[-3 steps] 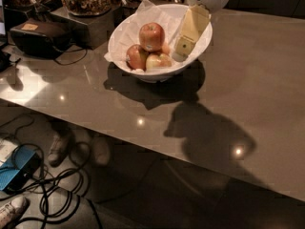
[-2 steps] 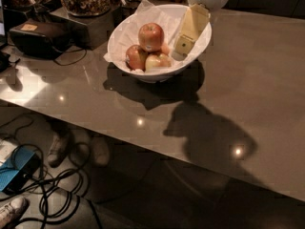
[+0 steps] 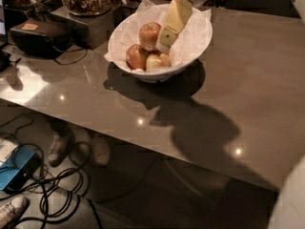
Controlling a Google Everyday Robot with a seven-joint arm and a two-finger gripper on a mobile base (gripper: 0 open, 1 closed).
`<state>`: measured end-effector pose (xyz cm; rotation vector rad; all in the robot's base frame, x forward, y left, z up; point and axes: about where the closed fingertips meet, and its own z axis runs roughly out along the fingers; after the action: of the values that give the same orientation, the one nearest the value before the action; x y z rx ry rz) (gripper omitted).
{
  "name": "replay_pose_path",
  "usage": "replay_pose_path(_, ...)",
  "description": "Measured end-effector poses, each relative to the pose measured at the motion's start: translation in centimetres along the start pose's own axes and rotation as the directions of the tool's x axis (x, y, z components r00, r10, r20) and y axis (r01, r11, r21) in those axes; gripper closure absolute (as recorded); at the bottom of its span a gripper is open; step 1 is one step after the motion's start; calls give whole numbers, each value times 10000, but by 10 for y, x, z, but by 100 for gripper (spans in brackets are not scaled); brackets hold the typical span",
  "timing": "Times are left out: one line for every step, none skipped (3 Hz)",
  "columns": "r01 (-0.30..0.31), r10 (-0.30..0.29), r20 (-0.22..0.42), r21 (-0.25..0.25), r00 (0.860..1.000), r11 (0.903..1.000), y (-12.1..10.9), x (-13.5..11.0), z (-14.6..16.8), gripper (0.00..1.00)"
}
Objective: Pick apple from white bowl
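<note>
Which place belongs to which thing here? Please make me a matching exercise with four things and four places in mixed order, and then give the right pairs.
Things:
1. gripper
2. top apple
3. black box
4. blue device

Places:
A. on the floor, down left of the table
B. above the white bowl, near the top apple
C. on the table, left of the white bowl
D. resting on the lower apples

Pairs: 1-B, 2-D, 3-C, 4-A.

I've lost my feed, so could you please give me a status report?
Tool above white bowl, near top red apple. Apple resting on two other apples, not lifted. Nothing blocking.
</note>
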<state>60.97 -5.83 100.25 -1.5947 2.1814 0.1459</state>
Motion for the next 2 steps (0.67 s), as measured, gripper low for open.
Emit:
replay_pose_path(-209,212,134,-212,9997,9996,-16,-19,10,0)
replay_pose_path(-451,459,269,-308,9986,9985,-31,-30,18,6)
